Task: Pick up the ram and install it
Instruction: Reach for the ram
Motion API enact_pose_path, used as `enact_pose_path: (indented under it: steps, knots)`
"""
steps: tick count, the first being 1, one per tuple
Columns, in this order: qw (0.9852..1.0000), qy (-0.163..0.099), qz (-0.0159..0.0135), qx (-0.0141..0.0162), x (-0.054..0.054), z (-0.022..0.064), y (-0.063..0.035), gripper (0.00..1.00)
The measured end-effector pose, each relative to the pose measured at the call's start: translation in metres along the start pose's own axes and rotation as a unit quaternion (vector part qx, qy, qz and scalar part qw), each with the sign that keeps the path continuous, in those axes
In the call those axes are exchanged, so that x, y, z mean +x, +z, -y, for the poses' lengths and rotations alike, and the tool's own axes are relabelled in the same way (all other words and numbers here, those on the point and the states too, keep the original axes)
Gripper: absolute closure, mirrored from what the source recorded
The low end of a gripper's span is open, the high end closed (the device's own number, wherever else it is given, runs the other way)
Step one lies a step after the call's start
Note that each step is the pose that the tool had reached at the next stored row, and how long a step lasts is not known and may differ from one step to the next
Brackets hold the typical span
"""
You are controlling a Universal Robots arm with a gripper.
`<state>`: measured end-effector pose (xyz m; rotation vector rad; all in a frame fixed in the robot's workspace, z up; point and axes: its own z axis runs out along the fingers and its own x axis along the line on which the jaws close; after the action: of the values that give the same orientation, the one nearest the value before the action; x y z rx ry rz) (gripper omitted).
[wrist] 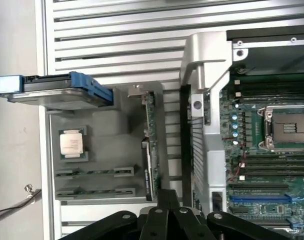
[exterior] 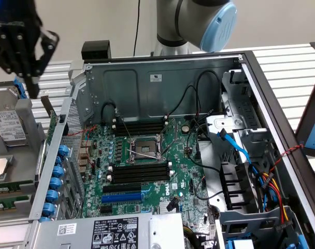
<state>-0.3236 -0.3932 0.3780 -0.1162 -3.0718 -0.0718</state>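
The ram (wrist: 151, 142) is a dark-green stick standing on its long edge in a grey parts tray (wrist: 112, 125) beside the open computer case. In the exterior view the ram (exterior: 52, 122) stands at the tray's front, left of an expansion card by the case wall. My black gripper (exterior: 32, 89) hangs above the tray at the exterior view's upper left, shut on nothing, its tips well above and behind the stick. In the wrist view the gripper (wrist: 168, 196) has its fingertips pressed together close to one end of the expansion card. The black memory slots (exterior: 139, 171) on the motherboard lie bare beside the CPU socket (exterior: 143, 147).
The tray also holds a CPU (wrist: 72, 142), a second ram stick on its edge, a green expansion card, and a hard drive (exterior: 7, 129) with blue rails. The case's metal wall (exterior: 59, 155) rises between tray and motherboard. Cables (exterior: 199, 119) and a blue expansion slot (exterior: 121, 197) lie inside the case.
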Motion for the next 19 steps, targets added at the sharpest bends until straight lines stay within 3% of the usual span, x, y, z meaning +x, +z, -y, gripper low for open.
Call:
enact_pose_path:
  steps: [6,10,19]
  knots:
    - [1.0,0.0,0.0022,-0.0002,0.027,0.0022,0.0028,0.89]
    - [1.0,0.0,0.0055,-0.0004,0.045,0.0036,0.0059,0.89]
    - [1.0,0.0,0.0083,-0.0006,0.086,0.0071,0.0148,0.89]
